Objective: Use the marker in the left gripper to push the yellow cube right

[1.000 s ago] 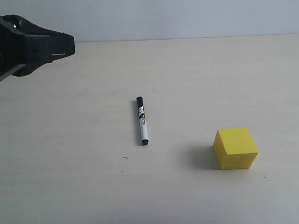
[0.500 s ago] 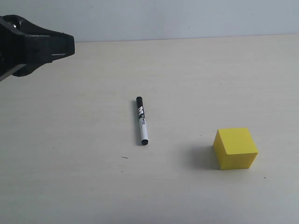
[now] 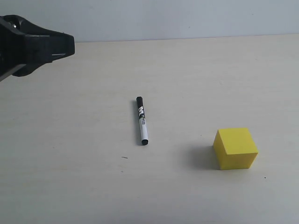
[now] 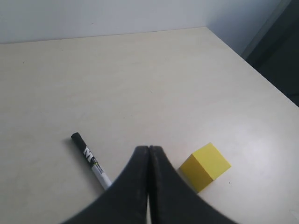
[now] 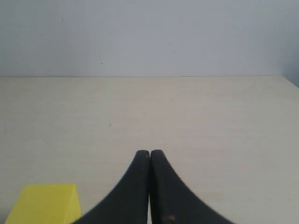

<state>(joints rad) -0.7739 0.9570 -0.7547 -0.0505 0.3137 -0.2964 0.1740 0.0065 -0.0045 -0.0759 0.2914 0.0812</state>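
Note:
The marker point(image 3: 142, 121) lies flat on the pale table point(image 3: 196, 79), black cap toward the back; nothing holds it. It also shows in the left wrist view as the marker point(image 4: 89, 160), partly hidden behind the fingers. To the right and nearer the front stands the yellow cube point(image 3: 235, 148), seen too as the cube point(image 4: 204, 166) and the cube point(image 5: 43, 203). My left gripper point(image 3: 69, 45) hovers at the far left, well away from the marker; its tips point(image 4: 148, 149) are shut on nothing. My right gripper point(image 5: 149, 153) is shut and empty, out of the exterior view.
A small dark speck point(image 3: 124, 157) marks the table in front of the marker. The table's far edge meets a grey wall point(image 3: 187, 18). In the left wrist view the table's right edge point(image 4: 252, 65) drops to a dark floor.

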